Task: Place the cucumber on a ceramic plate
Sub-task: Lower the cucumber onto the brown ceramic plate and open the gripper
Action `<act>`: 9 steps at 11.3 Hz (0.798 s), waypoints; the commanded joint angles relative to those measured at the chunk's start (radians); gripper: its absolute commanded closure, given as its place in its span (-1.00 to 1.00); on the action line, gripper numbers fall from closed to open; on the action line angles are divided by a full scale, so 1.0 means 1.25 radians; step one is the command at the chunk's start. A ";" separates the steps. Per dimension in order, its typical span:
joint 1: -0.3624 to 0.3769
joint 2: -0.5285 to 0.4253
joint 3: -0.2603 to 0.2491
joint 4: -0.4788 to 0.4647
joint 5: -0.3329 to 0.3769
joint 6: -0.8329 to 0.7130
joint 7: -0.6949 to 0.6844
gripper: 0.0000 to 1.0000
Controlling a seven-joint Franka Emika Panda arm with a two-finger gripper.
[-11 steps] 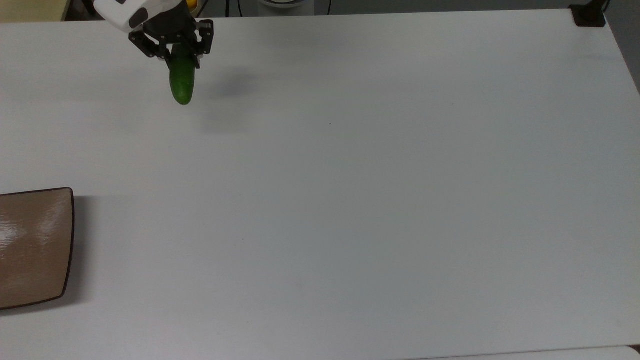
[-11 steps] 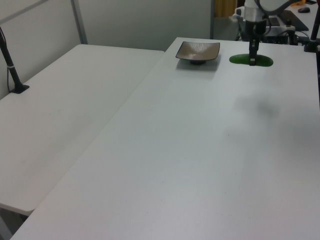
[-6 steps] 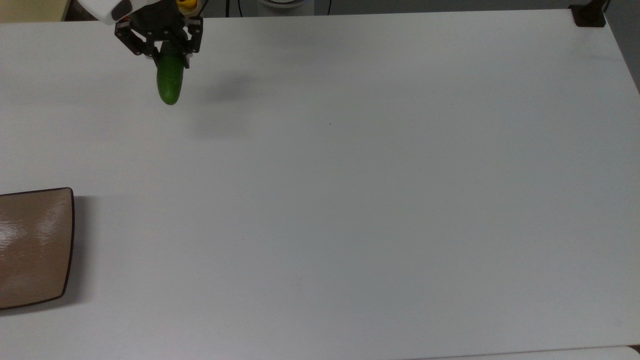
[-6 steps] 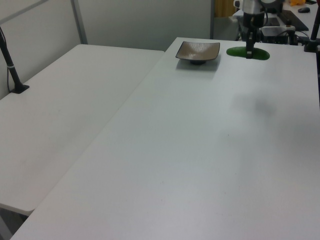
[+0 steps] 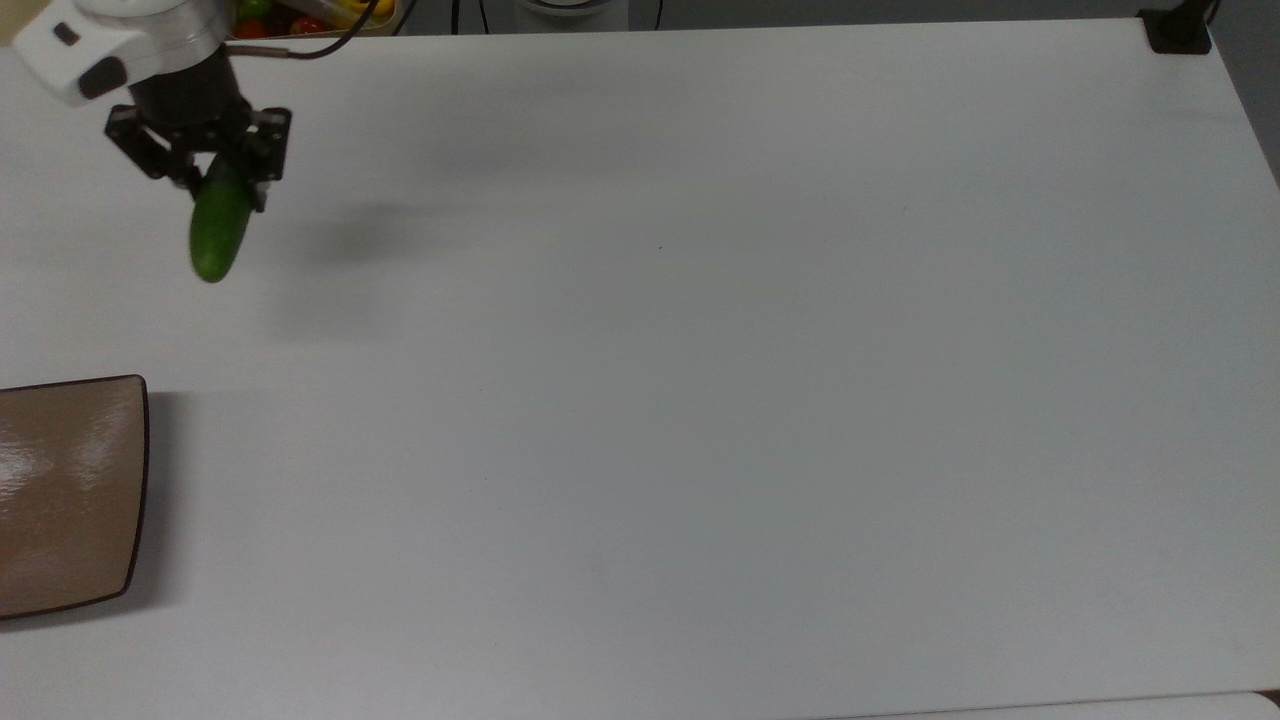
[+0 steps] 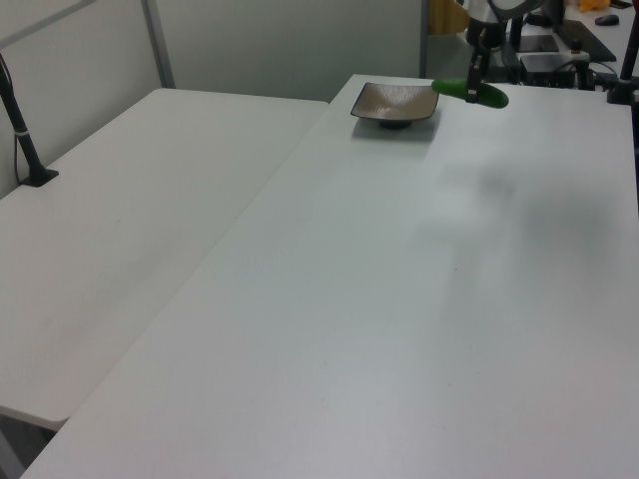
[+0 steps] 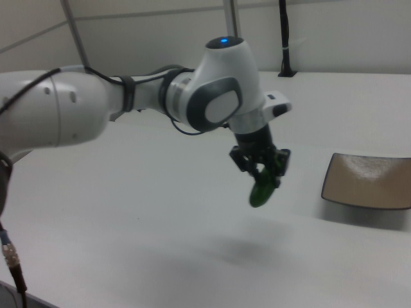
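My gripper (image 5: 215, 180) is shut on the dark green cucumber (image 5: 219, 236), which hangs above the white table at the top view's upper left. The brown square ceramic plate (image 5: 62, 490) lies at the top view's left edge, well below the cucumber and cut off by the frame. In the left view the cucumber (image 6: 470, 93) floats level just right of the plate (image 6: 394, 101), with the gripper (image 6: 475, 83) gripping it from above. From the right view, the cucumber (image 7: 261, 190) dangles from the gripper (image 7: 262, 172), left of the plate (image 7: 366, 181) and above the table.
The white table (image 5: 700, 400) spreads wide to the top view's right. A black post base (image 5: 1177, 30) sits at its far right corner. Colourful items (image 5: 300, 15) lie beyond the table's upper left edge. A second white table (image 6: 120, 230) adjoins in the left view.
The gripper has carried the cucumber toward the top view's left and downward, closer to the plate. The grip on the cucumber is unchanged.
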 commanded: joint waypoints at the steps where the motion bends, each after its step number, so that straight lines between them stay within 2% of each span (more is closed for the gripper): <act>1: -0.035 0.117 0.002 0.116 0.020 0.086 -0.030 0.79; 5: -0.080 0.231 0.008 0.187 0.020 0.281 -0.050 0.78; 7: -0.115 0.293 0.039 0.256 0.031 0.329 -0.050 0.78; 9: -0.125 0.363 0.046 0.329 0.039 0.403 -0.047 0.78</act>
